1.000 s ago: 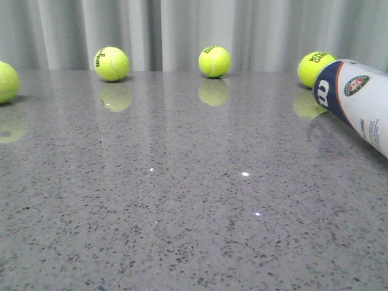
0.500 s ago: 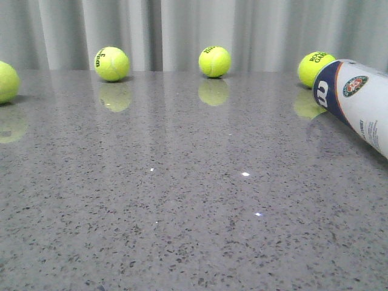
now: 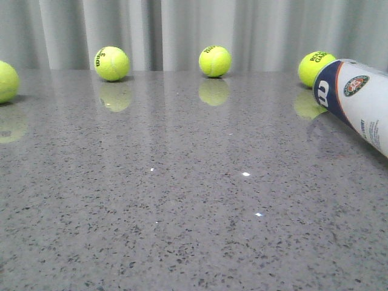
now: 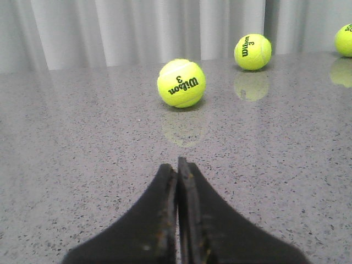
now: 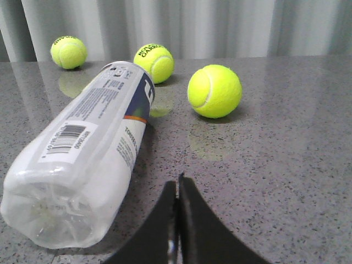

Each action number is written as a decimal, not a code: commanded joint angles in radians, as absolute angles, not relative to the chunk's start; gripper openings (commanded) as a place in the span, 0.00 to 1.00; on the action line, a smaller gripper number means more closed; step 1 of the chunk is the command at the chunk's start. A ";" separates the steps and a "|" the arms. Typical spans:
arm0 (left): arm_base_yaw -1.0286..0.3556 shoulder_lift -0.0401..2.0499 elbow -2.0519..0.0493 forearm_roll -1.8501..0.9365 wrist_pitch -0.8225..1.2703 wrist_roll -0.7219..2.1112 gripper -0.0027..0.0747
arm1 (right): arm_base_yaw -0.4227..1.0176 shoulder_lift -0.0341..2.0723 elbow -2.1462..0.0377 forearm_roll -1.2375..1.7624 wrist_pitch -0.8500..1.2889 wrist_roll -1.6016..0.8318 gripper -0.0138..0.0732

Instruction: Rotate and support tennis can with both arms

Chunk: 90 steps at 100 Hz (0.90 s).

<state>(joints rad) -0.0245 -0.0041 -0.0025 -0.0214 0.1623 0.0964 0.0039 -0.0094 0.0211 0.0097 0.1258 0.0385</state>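
The tennis can [image 3: 357,100] lies on its side at the right edge of the front view, navy end with the white "W" facing left and the round emblem up. In the right wrist view the tennis can [image 5: 91,159] lies lengthwise, clear bottom end nearest the camera. My right gripper [image 5: 177,184] is shut and empty, low over the table just beside the can's near end, apart from it. My left gripper [image 4: 177,165] is shut and empty over bare table, with a tennis ball [image 4: 181,83] ahead of it. Neither arm shows in the front view.
Yellow-green tennis balls lie along the back of the grey speckled table [image 3: 182,200]: far left [image 3: 6,82], left of centre [image 3: 112,63], centre [image 3: 214,61], and behind the can [image 3: 314,66]. Another ball [image 5: 214,91] lies beside the can. Grey curtains hang behind.
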 commanded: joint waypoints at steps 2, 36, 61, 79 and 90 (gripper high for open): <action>-0.021 -0.044 0.044 -0.024 0.089 0.089 0.01 | -0.004 -0.015 -0.053 0.010 0.079 0.031 0.08; -0.021 -0.044 0.044 -0.024 0.089 0.089 0.01 | -0.004 0.266 -0.375 0.026 0.417 0.031 0.08; -0.021 -0.044 0.044 -0.024 0.089 0.089 0.01 | -0.004 0.582 -0.618 0.034 0.599 0.031 0.09; -0.021 -0.044 0.044 -0.024 0.089 0.089 0.01 | -0.004 0.788 -0.778 0.035 0.662 0.031 0.37; -0.021 -0.044 0.044 -0.024 0.089 0.089 0.01 | -0.002 0.885 -0.864 0.045 0.711 0.031 0.78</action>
